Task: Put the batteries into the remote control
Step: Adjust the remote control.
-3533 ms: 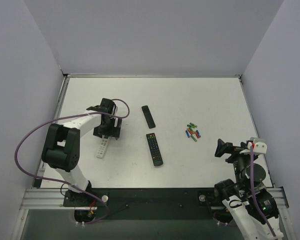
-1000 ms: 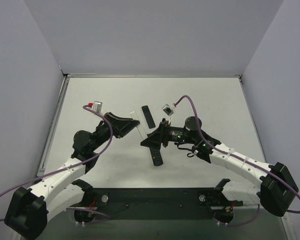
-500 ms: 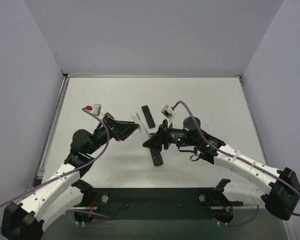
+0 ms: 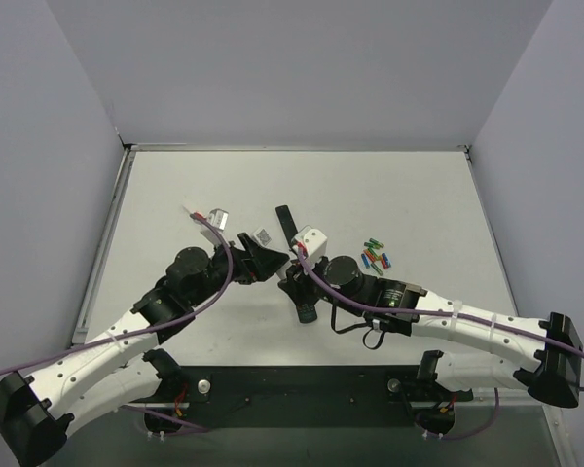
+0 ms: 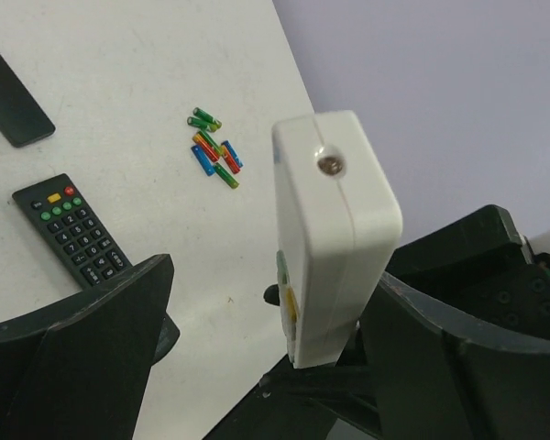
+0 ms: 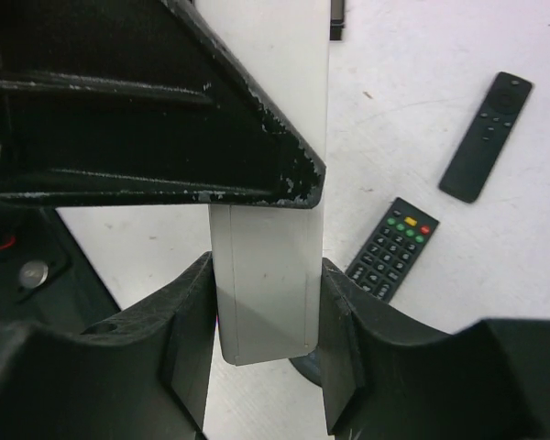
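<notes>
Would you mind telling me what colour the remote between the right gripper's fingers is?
Plain white; the remote control shows best in the right wrist view.

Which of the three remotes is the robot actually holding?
The white remote, gripped between the right fingers. The black remote with coloured buttons and the slim black remote both lie flat on the table.

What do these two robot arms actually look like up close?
Both the left arm and right arm have white tube-like segments joined by chunky black joints. A thin purple cable loops along each. The fingers are black and wedge-shaped, with a small white camera box at the wrist.
</notes>
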Robot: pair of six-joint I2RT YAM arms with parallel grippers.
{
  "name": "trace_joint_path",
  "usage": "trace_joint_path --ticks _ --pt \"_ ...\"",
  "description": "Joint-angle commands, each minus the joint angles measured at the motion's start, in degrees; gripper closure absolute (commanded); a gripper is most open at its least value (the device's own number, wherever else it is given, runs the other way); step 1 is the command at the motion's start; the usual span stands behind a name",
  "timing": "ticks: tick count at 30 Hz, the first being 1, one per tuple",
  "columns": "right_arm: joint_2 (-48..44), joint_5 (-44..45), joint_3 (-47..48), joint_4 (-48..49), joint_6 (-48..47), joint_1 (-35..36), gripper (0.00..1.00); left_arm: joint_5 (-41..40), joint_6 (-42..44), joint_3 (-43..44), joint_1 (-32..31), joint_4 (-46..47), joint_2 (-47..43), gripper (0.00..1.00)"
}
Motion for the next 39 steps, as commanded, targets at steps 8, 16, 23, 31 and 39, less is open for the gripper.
trace_joint_path --ticks 8,16,23,31,39 --pt "2.4 19.6 2.2 3.0 -3.3 5.3 1.00 -15.8 -2.5 -0.7 -5.2 4.7 -1.1 0.23" --pt "3.5 20.5 1.9 3.7 -3.0 6.0 1.00 -16.6 -1.4 -0.9 -5.6 8.1 0.8 0.29" --pt "3.6 20.9 1.8 4.1 -2.7 6.1 1.00 -16.0 -0.7 -0.6 -5.6 9.0 1.8 0.58" --pt "3.1 20.0 1.8 4.3 -1.5 6.1 0.73 -14.1 -0.6 0.0 -5.5 9.6 3.0 0.88" --pt "-3.6 15.8 -2.3 8.0 -7.2 6.0 0.29 -3.6 -1.1 4.3 2.6 -1.4 4.2 1.00"
